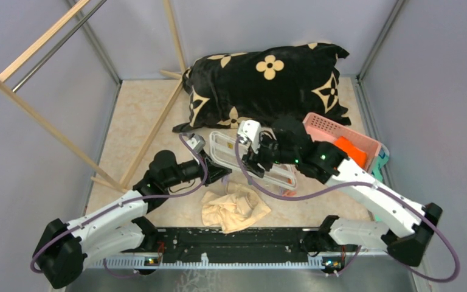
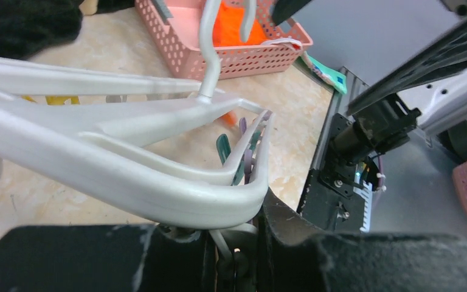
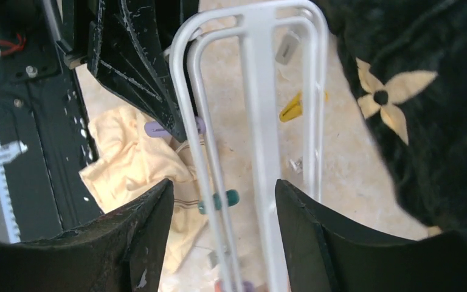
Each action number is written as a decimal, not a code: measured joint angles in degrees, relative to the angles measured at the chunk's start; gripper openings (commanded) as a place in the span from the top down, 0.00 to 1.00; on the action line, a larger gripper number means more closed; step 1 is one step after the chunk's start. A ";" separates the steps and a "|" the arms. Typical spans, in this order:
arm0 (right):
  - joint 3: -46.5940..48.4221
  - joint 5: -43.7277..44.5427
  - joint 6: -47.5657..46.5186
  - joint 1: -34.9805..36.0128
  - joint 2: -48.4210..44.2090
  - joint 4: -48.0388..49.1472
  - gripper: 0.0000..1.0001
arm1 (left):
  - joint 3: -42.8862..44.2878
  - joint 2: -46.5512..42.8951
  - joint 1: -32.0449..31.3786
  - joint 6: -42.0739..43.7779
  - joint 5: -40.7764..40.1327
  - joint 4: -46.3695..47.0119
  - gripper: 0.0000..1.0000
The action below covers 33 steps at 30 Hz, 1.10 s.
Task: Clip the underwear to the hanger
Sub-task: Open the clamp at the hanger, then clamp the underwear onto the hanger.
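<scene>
Top view is taken from above and behind the arms (image 1: 109,216), tilted down over the whole table (image 1: 140,115); both arms are seen entire, from far off. Left wrist view is shot very close, low and nearly level, past the left gripper's fingers (image 2: 352,255), facing along the hanger (image 2: 158,194) toward the pink basket (image 2: 249,58) and the table's near edge. Right wrist view is pointed steeply down, close, between the right gripper's fingers (image 3: 127,243), onto hanger rails, table and underwear (image 3: 127,158). Hanger is shared by all three views. Basket is shared by top and left wrist, underwear and black cushion (image 3: 438,121) by top and right wrist.
</scene>
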 measured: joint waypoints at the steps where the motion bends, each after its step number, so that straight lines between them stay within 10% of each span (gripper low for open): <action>1: -2.05 1.11 2.14 -0.11 -2.19 1.88 0.40 | -0.57 0.02 0.00 -0.39 -0.98 0.76 1.00; 16: -30.56 0.17 32.92 -0.35 -14.67 12.11 0.54 | -2.29 3.37 0.00 -5.09 -8.81 4.20 1.00; 33: -25.77 5.33 34.25 -10.69 4.66 15.43 0.46 | -7.54 -3.15 -0.11 -6.67 -19.82 4.07 1.00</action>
